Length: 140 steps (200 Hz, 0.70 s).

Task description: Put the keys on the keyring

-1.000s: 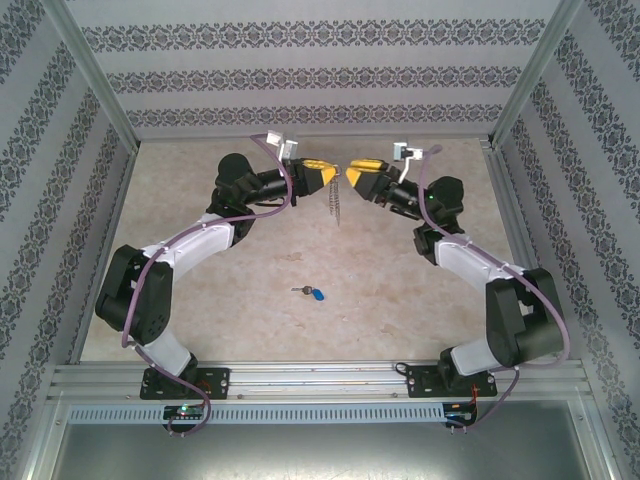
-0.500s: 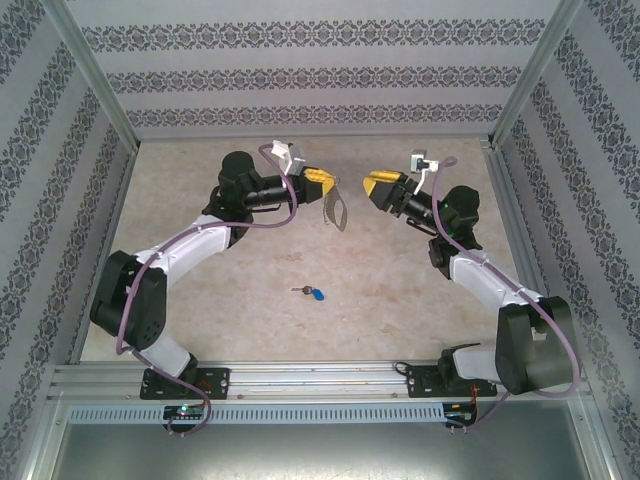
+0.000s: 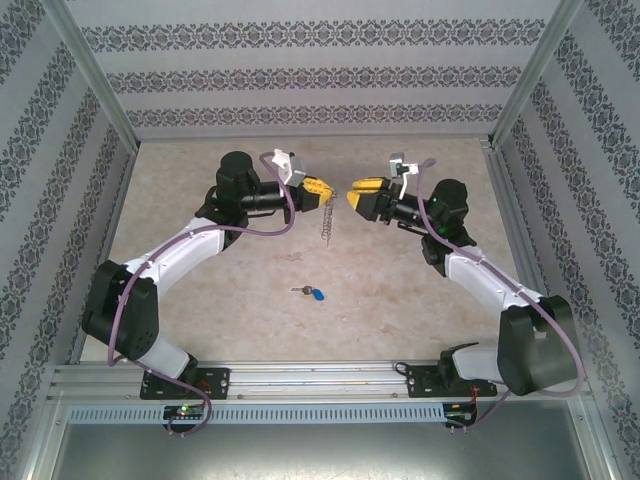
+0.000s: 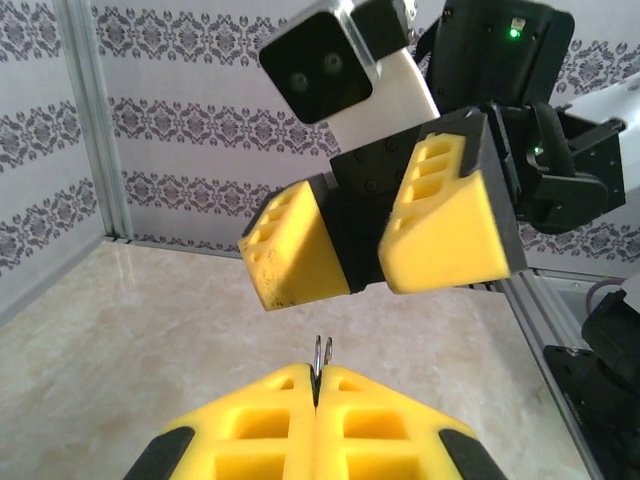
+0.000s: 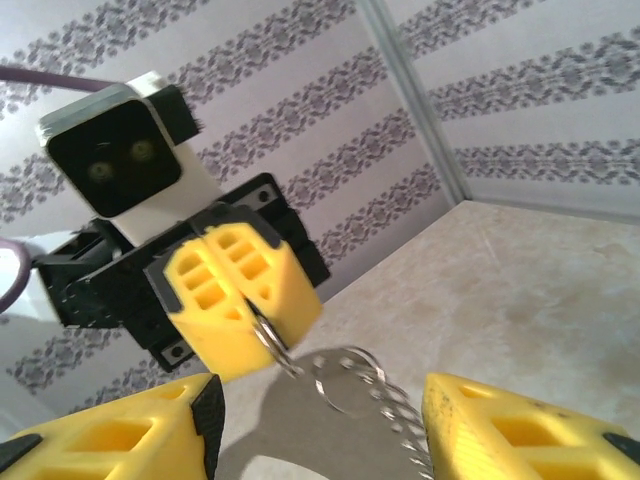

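**Q:** Left hand, state?
**A:** My left gripper (image 4: 318, 378) is pressed together on the keyring (image 4: 322, 350). Two thin wire ends stick up out of the seam between my yellow fingers. From the right wrist, a grey ring pokes out below those fingers. Its fine chain (image 3: 326, 222) hangs straight down, and I cannot tell whether its end touches the table (image 3: 180, 170).

**Q:** Right hand?
**A:** My right gripper (image 3: 352, 195) is spread, with nothing between the pads. It faces the left one tip to tip, near but apart. The keyring is in front of it, not inside the jaws.

**Q:** Where are the keys?
**A:** The keys (image 3: 312, 293) lie flat on the table, well apart from both hands. They are nearer my bases and roughly below the hanging chain in the top view. The blue tag is on the right and the small silver key points left. Neither hand is touching them.
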Motion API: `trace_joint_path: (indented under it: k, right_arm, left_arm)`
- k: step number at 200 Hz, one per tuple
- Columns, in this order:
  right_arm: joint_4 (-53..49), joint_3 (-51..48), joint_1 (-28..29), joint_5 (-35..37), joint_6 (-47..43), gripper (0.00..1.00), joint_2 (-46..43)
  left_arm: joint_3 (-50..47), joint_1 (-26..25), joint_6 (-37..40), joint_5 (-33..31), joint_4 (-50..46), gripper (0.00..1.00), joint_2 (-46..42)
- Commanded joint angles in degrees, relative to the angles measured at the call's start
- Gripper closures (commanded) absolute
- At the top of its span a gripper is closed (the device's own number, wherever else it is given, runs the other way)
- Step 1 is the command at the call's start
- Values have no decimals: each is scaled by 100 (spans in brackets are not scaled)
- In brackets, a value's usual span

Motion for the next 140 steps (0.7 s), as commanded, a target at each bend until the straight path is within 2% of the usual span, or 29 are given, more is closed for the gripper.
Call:
trace_joint_path:
  k: [1, 51, 89, 140]
  right_arm:
    - [-400, 299, 125, -259, -537, 45, 72]
    - [-491, 211, 123, 3, -505, 46, 37]
    - [-730, -212, 117, 537, -363, 46, -226]
    - [-1976, -713, 445, 1223, -791, 47, -378]
  left_arm:
    - [125, -73, 85, 272, -82, 100, -120]
    - [3, -69, -40, 51, -24, 100, -211]
    - [-224, -66, 126, -746, -275, 100, -384]
    - [-557, 3, 286, -1731, -591, 100, -625]
